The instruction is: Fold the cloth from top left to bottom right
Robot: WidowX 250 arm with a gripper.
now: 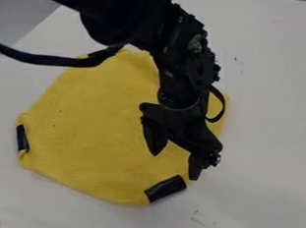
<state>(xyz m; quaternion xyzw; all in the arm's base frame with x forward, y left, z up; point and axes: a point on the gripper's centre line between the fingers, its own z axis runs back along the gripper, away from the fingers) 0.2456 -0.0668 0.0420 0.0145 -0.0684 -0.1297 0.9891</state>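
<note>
Fingers (pixel 156 139) stand apart over the yellow cloth's (pixel 94 125) near right; a shallow pinch could slip, spoiling the fold.

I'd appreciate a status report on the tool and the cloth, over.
Tool open, over the lower right of yellow cloth. Cloth spread out, fold not made. Arm blocks view of its upper right.
</note>
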